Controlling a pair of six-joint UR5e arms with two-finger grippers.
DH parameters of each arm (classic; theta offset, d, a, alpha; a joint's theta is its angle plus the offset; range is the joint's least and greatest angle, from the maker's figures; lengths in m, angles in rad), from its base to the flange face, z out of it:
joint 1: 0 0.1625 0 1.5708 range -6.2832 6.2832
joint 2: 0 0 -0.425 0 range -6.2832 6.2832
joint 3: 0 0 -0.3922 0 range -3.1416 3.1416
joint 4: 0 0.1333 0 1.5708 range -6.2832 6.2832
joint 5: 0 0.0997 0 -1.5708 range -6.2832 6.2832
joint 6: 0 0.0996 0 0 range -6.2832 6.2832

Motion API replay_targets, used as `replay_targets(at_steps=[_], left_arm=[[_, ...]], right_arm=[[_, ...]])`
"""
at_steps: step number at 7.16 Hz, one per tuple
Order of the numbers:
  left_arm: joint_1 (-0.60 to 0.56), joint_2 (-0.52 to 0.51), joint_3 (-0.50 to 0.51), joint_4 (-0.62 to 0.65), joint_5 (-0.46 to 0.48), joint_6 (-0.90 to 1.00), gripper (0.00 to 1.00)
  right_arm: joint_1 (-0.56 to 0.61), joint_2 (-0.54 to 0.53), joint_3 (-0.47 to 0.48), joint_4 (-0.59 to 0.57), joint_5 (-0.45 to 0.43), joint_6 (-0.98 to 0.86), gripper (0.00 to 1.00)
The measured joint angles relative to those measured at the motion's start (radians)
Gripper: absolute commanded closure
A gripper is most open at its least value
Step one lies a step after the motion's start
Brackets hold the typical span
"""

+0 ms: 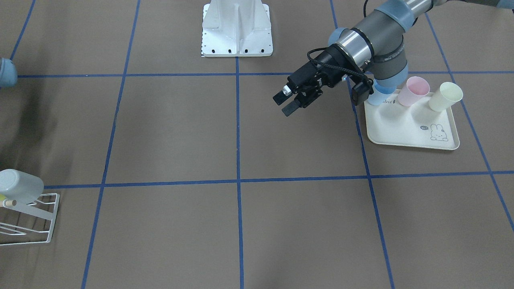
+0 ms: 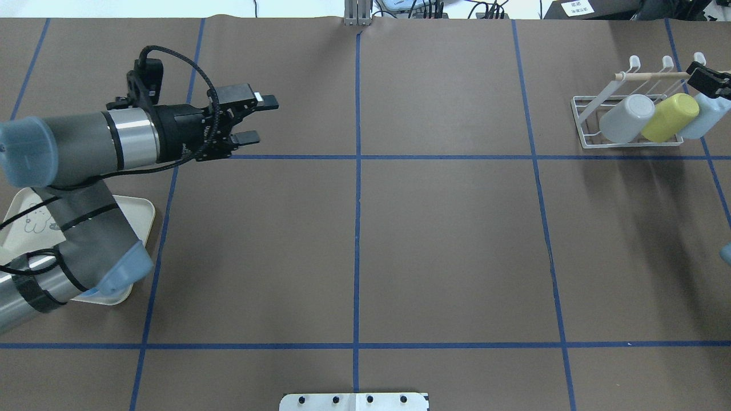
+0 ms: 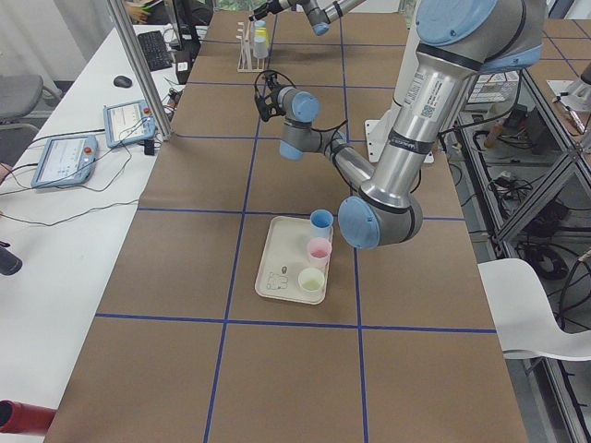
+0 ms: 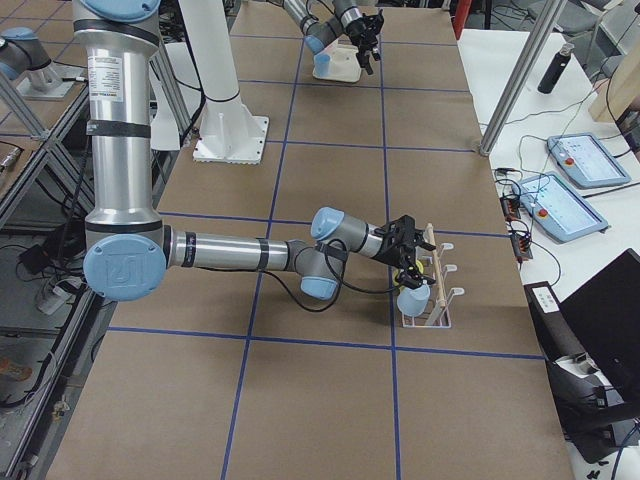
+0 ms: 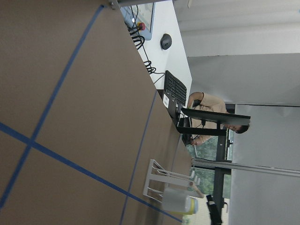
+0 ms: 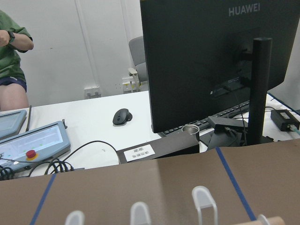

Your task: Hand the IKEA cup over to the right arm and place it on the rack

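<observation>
Near the tabletop's left edge a cream tray (image 1: 405,134) is lying flat. Three cups are standing upright in a row along its edge nearest the robot: a blue cup (image 1: 376,99), a pink cup (image 1: 415,90) and a pale yellow cup (image 1: 445,95). The left arm is passing over the tray and hiding part of it in the overhead view. Just beyond, the left end effector (image 2: 267,120) is hovering above bare tabletop and pointing toward the right edge, its fingers standing apart with nothing between them.

At the tabletop's far right corner the rack (image 2: 628,145) is sitting, with a wooden dowel (image 2: 651,75) running across its top. Three cups are resting on it side by side, all leaning the same way: a grey cup (image 2: 625,119), a yellow cup (image 2: 669,117) and, at the rack's right end, the pale blue IKEA cup (image 2: 705,117). Its long axis is slanting from the rack's near side up toward the far right corner, parallel to its neighbours. I cannot tell which end is the mouth.

The right end effector (image 2: 711,83) is hanging over the cup's upper end, by the dowel's right tip, and the overhead view's edge is cropping it. Its fingers are apart, not clamped on the cup.
</observation>
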Motion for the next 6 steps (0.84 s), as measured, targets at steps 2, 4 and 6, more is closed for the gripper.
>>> replay_targets(at_steps=[2,4,6], left_arm=[[-0.195,0.117,-0.001,0.173,-0.185,0.35,0.0],[-0.334,0.253,-0.011,0.327,-0.228,0.754,0.0],[-0.403,0.436,-0.019,0.381,-0.24,1.07,0.0]], right_arm=[[0.001,-0.064,0.076,-0.007,0.122,-0.009,0.0],[0.002,-0.141,0.131,-0.012,0.24,-0.068,0.0],[0.006,-0.213,0.188,-0.03,0.35,-0.113,0.0]])
